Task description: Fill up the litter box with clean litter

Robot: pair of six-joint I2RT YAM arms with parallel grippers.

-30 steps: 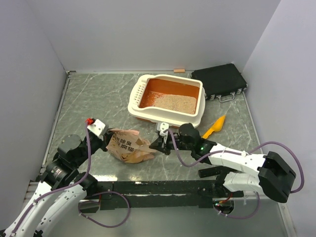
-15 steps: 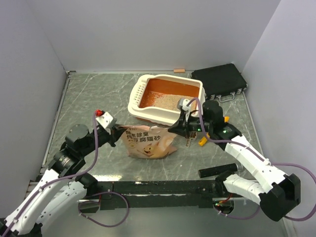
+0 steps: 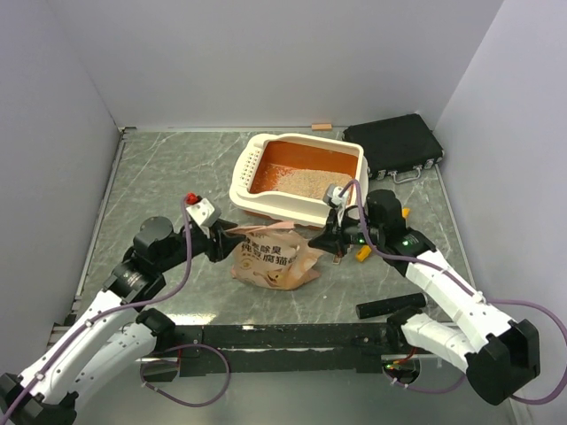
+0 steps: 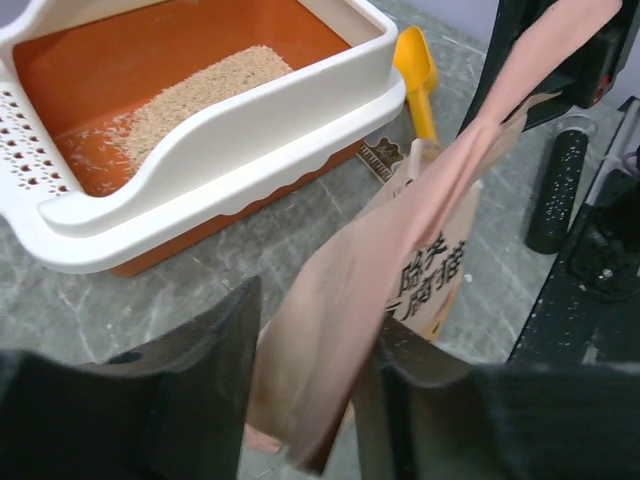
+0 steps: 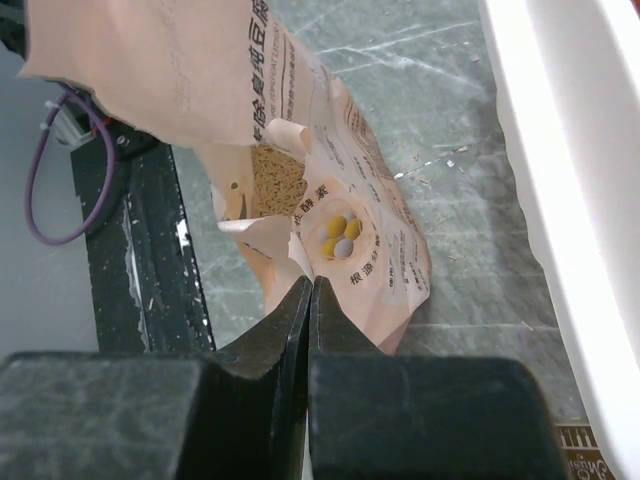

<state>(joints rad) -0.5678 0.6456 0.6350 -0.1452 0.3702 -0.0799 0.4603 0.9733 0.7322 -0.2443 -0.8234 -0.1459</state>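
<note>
The litter box point(image 3: 292, 206) stands at the back middle, orange inside with a cream rim. A patch of clean litter point(image 3: 306, 183) lies in its near half. It also shows in the left wrist view point(image 4: 190, 95). The crumpled tan paper bag point(image 3: 270, 258) hangs just in front of the box, stretched between both grippers. My left gripper point(image 3: 221, 239) is opening on the bag's left edge point(image 4: 400, 250). My right gripper point(image 3: 326, 241) is shut on its right top corner point(image 5: 370, 230). Litter point(image 5: 275, 165) shows inside the bag's open mouth.
An orange-yellow scoop point(image 3: 361, 253) lies by the box's near right corner, partly under my right arm. A black flat case point(image 3: 394, 146) sits at the back right. A black cylinder point(image 3: 390, 307) lies near the front right edge. White walls enclose the table.
Both grippers have carried the bag a little to the right, just in front of the litter box. It now hangs stretched between them.
</note>
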